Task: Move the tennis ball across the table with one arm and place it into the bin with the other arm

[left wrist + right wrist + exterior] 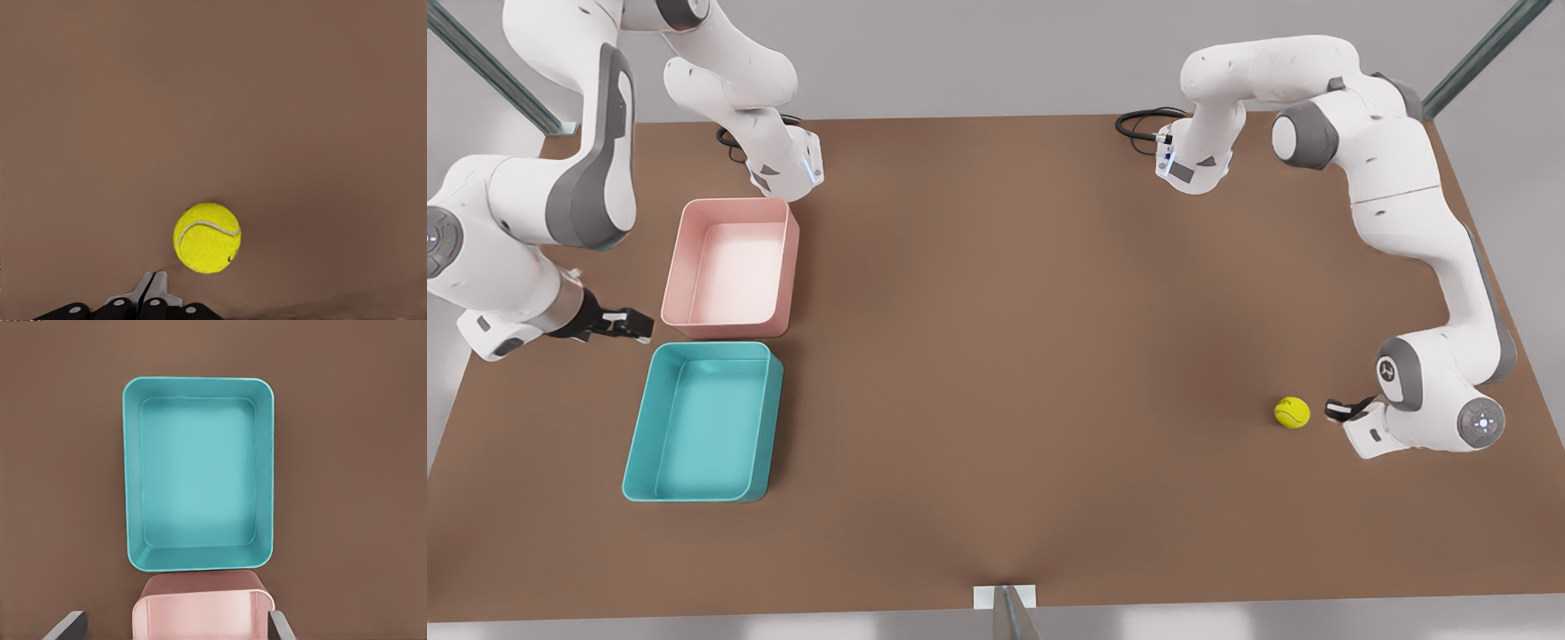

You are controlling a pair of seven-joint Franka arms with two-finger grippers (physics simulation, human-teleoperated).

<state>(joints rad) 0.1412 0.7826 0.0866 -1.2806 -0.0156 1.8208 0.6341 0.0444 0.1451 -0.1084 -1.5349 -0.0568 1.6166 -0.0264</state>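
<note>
Resting on matte brown table [996,356] at front view's right: fuzzy tennis ball [1292,412] with curved seam, just beside left gripper [1340,410], fingers pressed together. Right gripper [643,325] spread beside teal bin [703,423] and pink tray [732,267].

2 glossy white arms, rounded links, grey joint panels, black looped cables near bases, black-fingered grippers, lit round wrist buttons.
</note>
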